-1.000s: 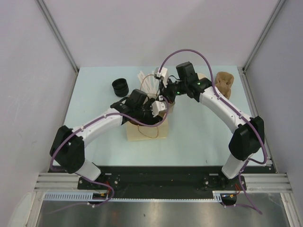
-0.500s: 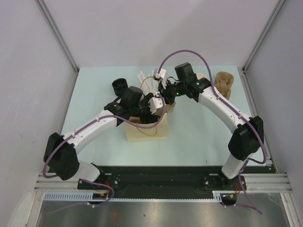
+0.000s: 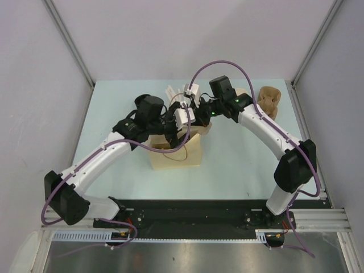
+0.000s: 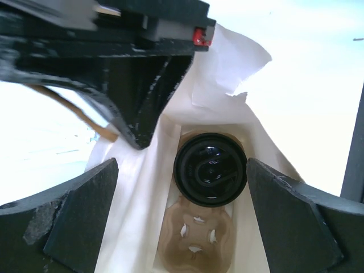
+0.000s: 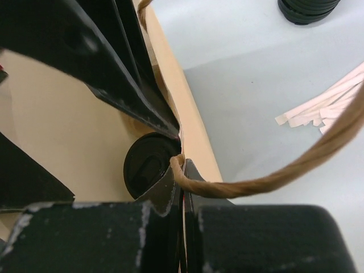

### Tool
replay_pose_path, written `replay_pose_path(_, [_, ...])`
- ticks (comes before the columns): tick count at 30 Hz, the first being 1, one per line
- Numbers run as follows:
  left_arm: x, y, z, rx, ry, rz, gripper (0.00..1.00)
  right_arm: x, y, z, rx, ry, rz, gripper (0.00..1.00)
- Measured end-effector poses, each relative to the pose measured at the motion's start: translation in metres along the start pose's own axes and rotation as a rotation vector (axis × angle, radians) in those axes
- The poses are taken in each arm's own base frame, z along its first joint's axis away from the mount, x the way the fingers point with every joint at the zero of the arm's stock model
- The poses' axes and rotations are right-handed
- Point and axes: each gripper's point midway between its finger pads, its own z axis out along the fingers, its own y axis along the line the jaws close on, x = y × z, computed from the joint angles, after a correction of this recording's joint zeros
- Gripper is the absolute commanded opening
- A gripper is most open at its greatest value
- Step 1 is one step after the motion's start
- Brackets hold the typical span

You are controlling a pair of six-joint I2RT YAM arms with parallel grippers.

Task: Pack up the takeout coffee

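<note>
While both arms meet over the upright paper bag (image 3: 176,154) at the middle of the worktop (image 3: 239,165), the top view hides what is inside it: the left gripper (image 3: 181,122) hangs over the bag's mouth from the left, and the right gripper (image 3: 197,114) reaches its far rim from the right. Neither gripper's opening can be read from up here. Seen from the left wrist, the takeout coffee (image 4: 210,169) stands upright at the bottom of the bag, its black lid facing the camera. Its long axis therefore runs straight along the line of sight, directly below the left gripper and between that gripper's two fingers (image 4: 79,222). Those fingers are spread as wide as they go, well clear of the lid on both sides, and they hold nothing. The cup sits in one socket of a pulp carrier (image 4: 196,244), whose nearer socket looks vacant. From the right wrist, the lid shows just past the closed right gripper, which pinches the bag's rim where the twine handle (image 5: 273,176) attaches. A stack of black lids (image 5: 307,8) and some paper strips (image 5: 330,102) lie outside on the worktop. The left arm is the nearer to the cup, so I judge the cup packed, and a straight lift out should clear the bag's walls.
</note>
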Motion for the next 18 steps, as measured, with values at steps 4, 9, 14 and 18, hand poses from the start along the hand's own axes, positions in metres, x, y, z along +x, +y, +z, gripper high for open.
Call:
replay_pose_path(4, [-0.004,0.0,-0.007,-0.008,-0.008,-0.006,1.0,0.002,0.002,0.0,-0.004,0.007,0.006,0.0])
replay_pose_path(9, [-0.015,0.004,-0.018,-0.024,-0.023,-0.028,1.0,0.002,0.003,-0.002,-0.008,0.016,0.014,0.0])
replay_pose_path(14, [-0.029,0.011,-0.033,-0.059,-0.053,-0.056,0.99,0.001,0.006,-0.005,-0.012,0.026,0.024,0.0])
replay_pose_path(18, [-0.041,0.02,-0.047,-0.097,-0.083,-0.085,1.0,0.005,0.007,-0.008,-0.015,0.042,0.041,0.0])
